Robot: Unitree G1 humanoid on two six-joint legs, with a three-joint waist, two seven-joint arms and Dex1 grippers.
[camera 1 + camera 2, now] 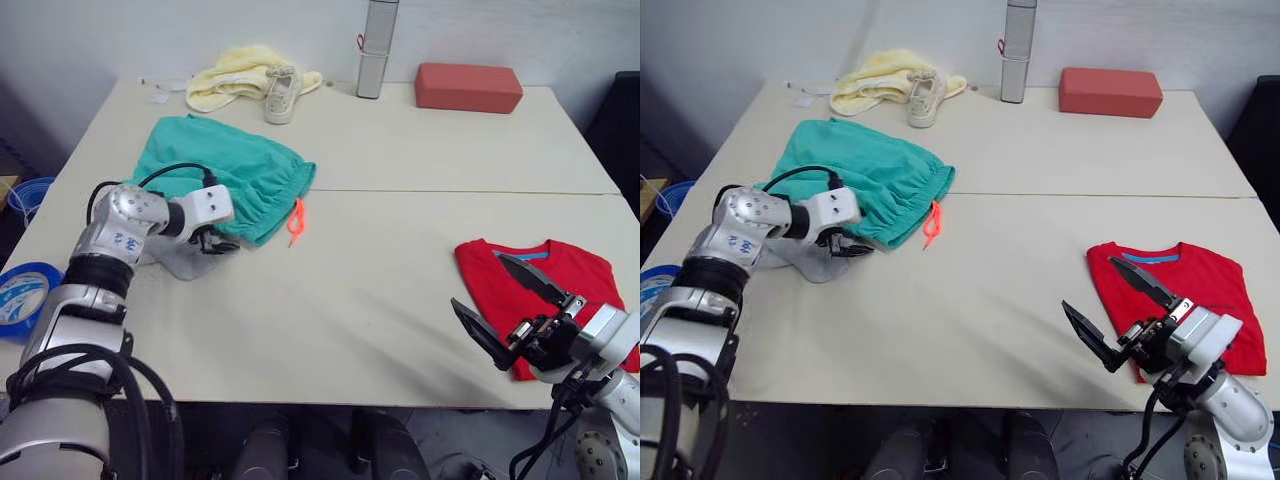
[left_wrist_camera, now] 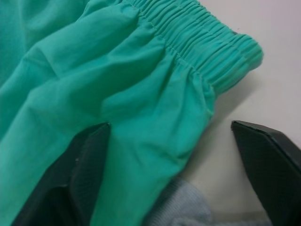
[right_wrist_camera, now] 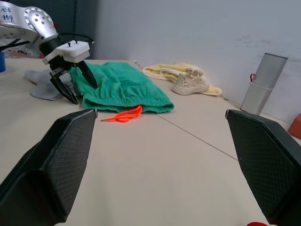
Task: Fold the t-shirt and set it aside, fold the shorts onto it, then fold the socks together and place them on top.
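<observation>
Left gripper point(image 1: 215, 243) open, jaws spread over the near edge of the shorts point(image 1: 225, 175), one finger on the teal cloth, the grey socks point(image 1: 183, 262) bunched just beneath it. Right gripper point(image 1: 510, 310) open, empty, poised beside the near corner of the t-shirt point(image 1: 560, 285), which lies folded well apart from the shorts. Orange cord point(image 1: 296, 220) just beside the shorts' waistband.

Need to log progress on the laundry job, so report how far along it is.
Done: the red t-shirt lies folded at the table's right edge, by the open right gripper. In hand: the open left gripper sits at the edge of the teal shorts, not gripping them. Left: fold the shorts onto the shirt, then the grey socks.
</observation>
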